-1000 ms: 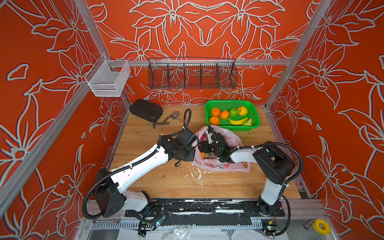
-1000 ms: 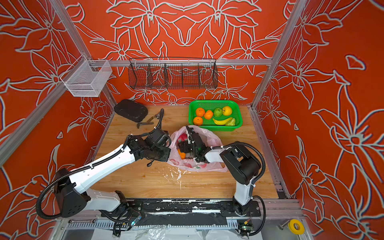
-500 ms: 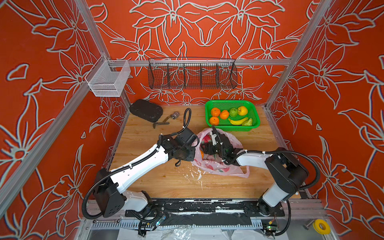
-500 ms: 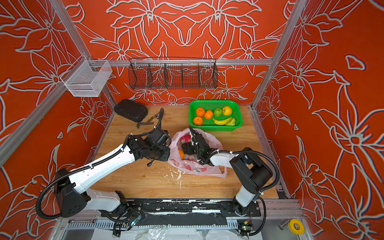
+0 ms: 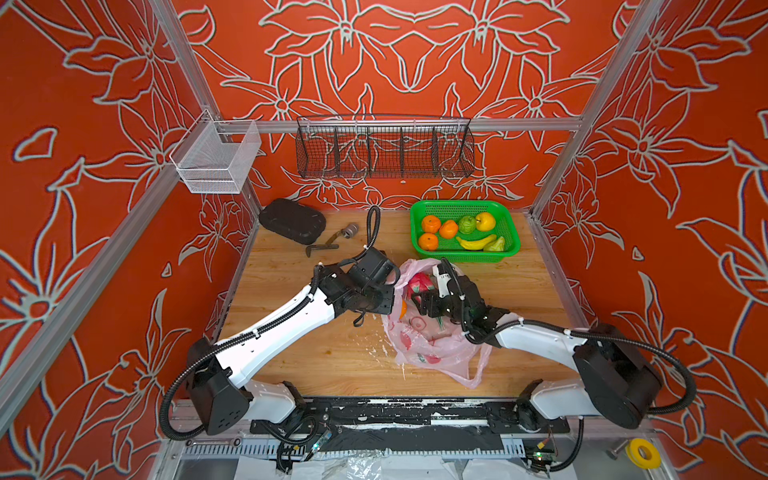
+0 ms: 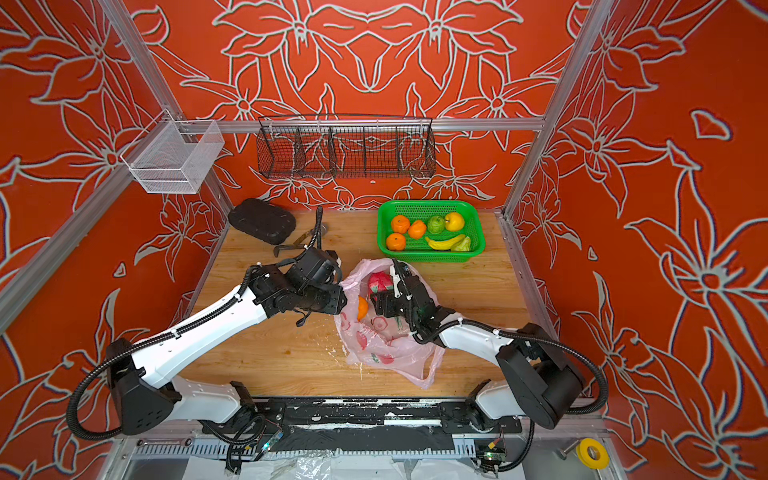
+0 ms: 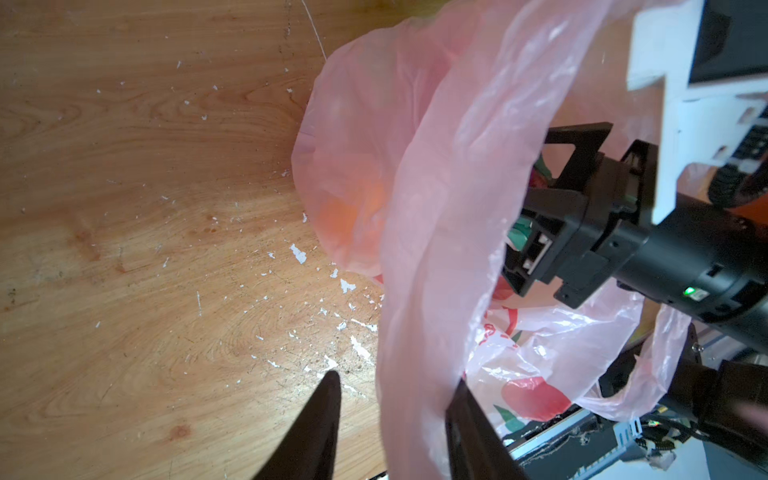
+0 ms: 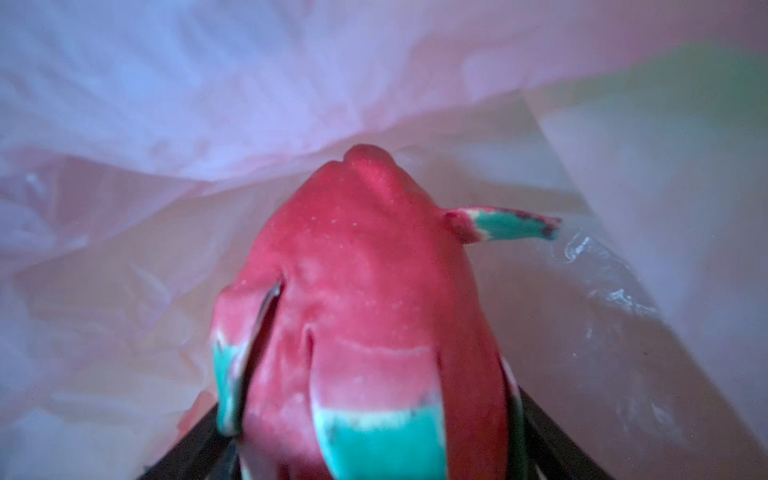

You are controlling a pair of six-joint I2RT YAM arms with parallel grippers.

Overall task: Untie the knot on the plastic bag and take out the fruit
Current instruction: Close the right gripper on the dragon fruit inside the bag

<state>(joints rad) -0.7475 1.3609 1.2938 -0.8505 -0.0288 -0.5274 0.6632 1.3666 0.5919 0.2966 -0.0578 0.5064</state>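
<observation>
The pale pink plastic bag point(image 5: 432, 345) point(image 6: 386, 345) lies mid-table with its mouth wide; no knot shows. My right gripper point(image 5: 428, 297) point(image 8: 370, 436) reaches inside the bag. It is shut on the fruit there, a pink-and-green dragon fruit point(image 5: 419, 282) point(image 8: 365, 291) that fills the gap between its fingers. An orange point(image 6: 362, 308) point(image 7: 345, 216) sits in the bag beside it. My left gripper point(image 5: 390, 291) point(image 7: 397, 376) is at the bag's left edge. Its jaws stand open, and a fold of the bag point(image 7: 436, 249) hangs between them against one finger.
A green basket point(image 5: 465, 258) behind the bag holds oranges, green fruit, a yellow one and a banana. A black case point(image 5: 293, 220) and a metal tool point(image 5: 328, 245) lie at the back left. Wire baskets point(image 5: 384, 151) hang on the back wall. White flecks dot the wood.
My left gripper has opened from shut and no longer pinches the bag's edge. The right arm's elbow has swung out to the right while its gripper stays inside the bag.
</observation>
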